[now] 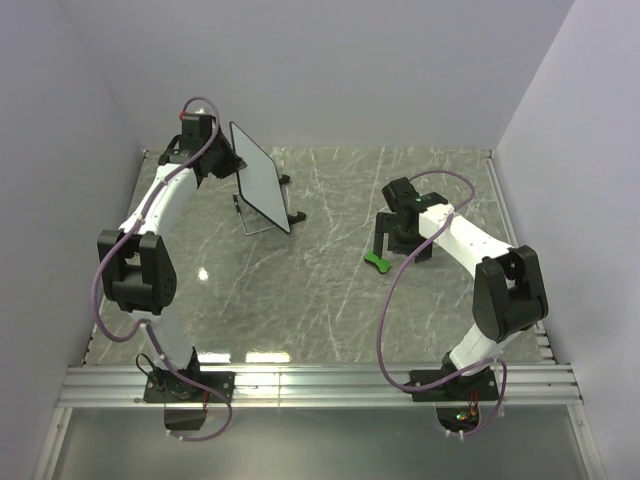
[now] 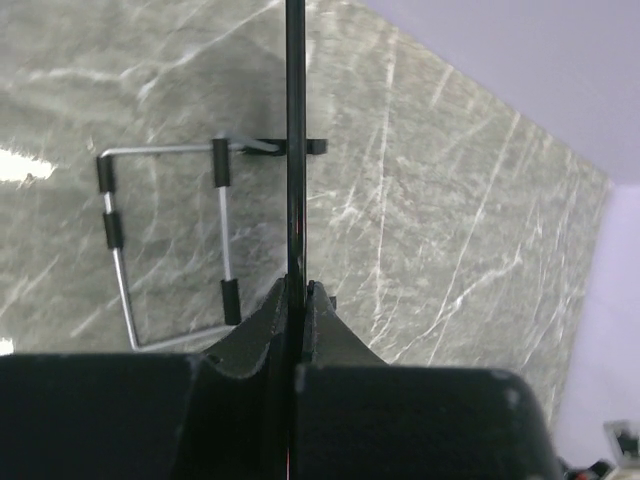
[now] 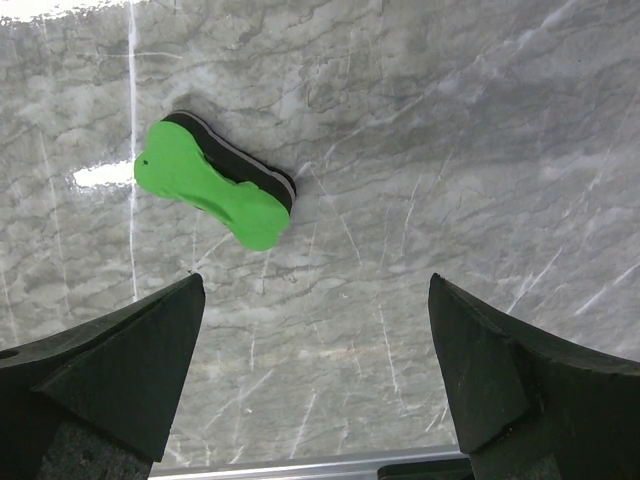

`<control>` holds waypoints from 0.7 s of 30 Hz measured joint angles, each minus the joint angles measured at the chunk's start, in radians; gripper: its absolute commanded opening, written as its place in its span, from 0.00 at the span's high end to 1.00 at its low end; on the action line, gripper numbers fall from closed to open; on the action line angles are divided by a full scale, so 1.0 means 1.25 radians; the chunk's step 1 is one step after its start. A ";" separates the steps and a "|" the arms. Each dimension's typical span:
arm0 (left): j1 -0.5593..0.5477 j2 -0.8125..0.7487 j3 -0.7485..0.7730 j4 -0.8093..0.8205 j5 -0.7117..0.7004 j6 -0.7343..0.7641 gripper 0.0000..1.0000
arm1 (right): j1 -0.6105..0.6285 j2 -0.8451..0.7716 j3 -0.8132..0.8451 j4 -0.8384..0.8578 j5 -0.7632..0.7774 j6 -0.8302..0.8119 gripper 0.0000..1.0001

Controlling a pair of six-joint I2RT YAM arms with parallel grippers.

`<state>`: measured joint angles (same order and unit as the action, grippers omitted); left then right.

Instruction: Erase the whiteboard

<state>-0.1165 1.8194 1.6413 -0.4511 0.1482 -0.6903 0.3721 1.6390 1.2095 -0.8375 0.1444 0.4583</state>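
The whiteboard (image 1: 262, 178) stands tilted at the back left of the table, its white face blank from above. My left gripper (image 1: 232, 163) is shut on its far-left edge. In the left wrist view the board shows edge-on as a thin black line (image 2: 295, 150) running up from my shut left gripper (image 2: 297, 290). A wire stand (image 2: 165, 245) with black feet lies beneath it. The green bone-shaped eraser (image 1: 377, 262) lies flat on the table at centre right. My right gripper (image 1: 402, 250) hovers open just beside it. In the right wrist view the eraser (image 3: 215, 190) sits ahead and left of the open right gripper (image 3: 315, 300), untouched.
The wire stand (image 1: 258, 216) and its black feet (image 1: 297, 216) sit under the board. The marble table (image 1: 330, 300) ends in a metal rail (image 1: 320, 385) at the near edge. Walls close in on the left, back and right.
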 measured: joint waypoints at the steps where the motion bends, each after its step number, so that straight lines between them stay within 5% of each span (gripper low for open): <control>1: 0.000 0.000 0.001 -0.007 -0.008 -0.012 1.00 | 0.000 0.000 0.000 0.000 0.000 0.000 0.00; 10: -0.020 0.004 0.001 -0.043 -0.008 -0.151 1.00 | -0.006 -0.001 -0.010 0.010 -0.009 0.000 0.00; 21: -0.043 0.005 0.007 -0.068 -0.035 -0.184 1.00 | -0.014 -0.013 -0.034 0.017 -0.017 0.000 0.00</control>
<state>-0.1699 1.8263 1.6505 -0.5358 0.1040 -0.9207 0.3550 1.6222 1.1667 -0.8165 0.1226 0.4587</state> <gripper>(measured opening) 0.055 0.996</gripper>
